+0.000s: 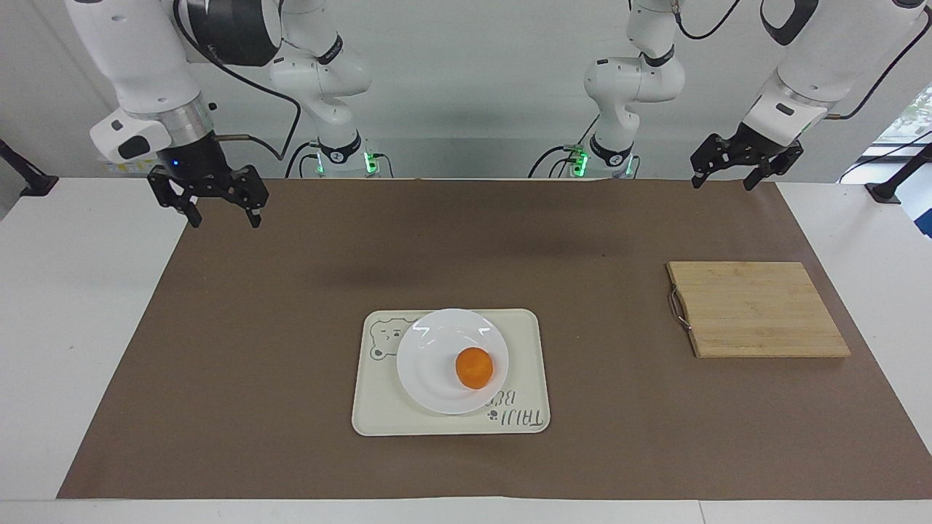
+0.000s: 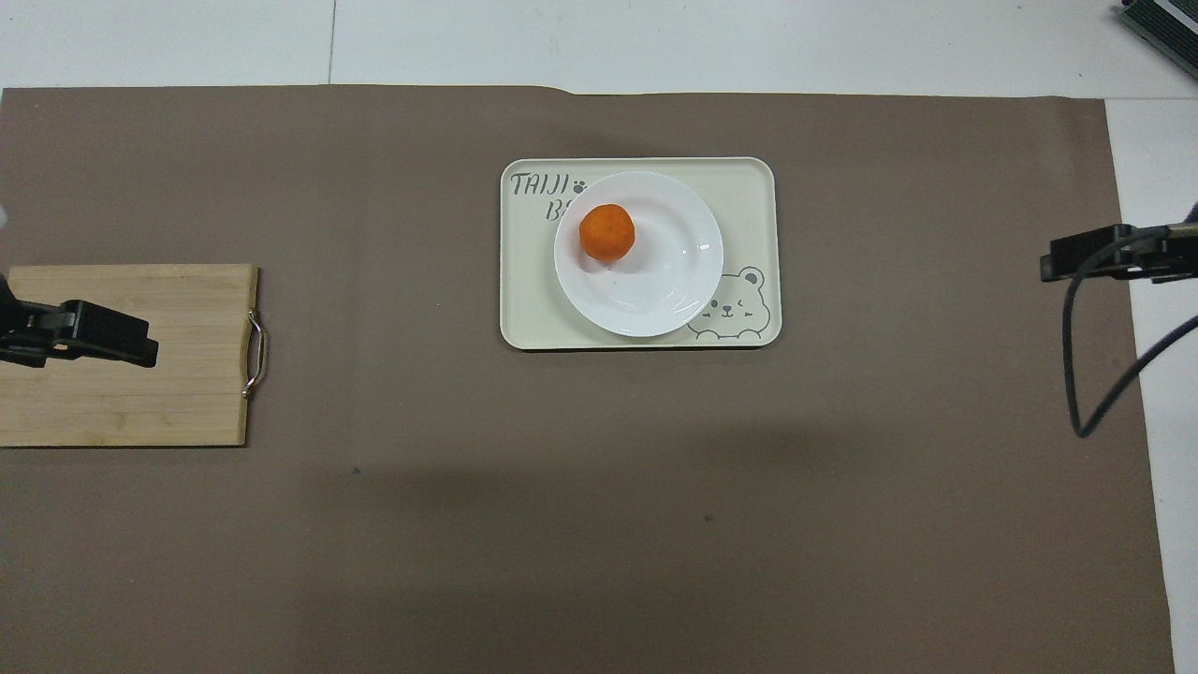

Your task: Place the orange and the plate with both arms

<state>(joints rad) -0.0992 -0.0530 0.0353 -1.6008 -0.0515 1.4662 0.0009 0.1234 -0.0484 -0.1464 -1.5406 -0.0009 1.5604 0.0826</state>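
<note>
We see the surface [image 1: 218,407] under a brown mat [image 1: 291,327], and on it, going down in size, a wooden cutting board [image 1: 757,309] toward the left arm's end, a cream tray [image 1: 520,349] at the middle, the plate [image 1: 437,364] lying on that tray, and the orange [image 1: 474,367] resting in the plate at about its four o'clock in the facing view. The left end effector [image 1: 731,177] hangs above the mat's corner at the board's twelve o'clock, fingers spread and empty; the right end effector [image 1: 222,210] hangs over the mat's edge at the tray's ten o'clock, likewise wide and empty. We judge the plate stiff, glossy, slippery and breakable, best pinched at its thin rim. The orange looks light, slightly yielding and apt to roll, so we would close gently across its middle.
</note>
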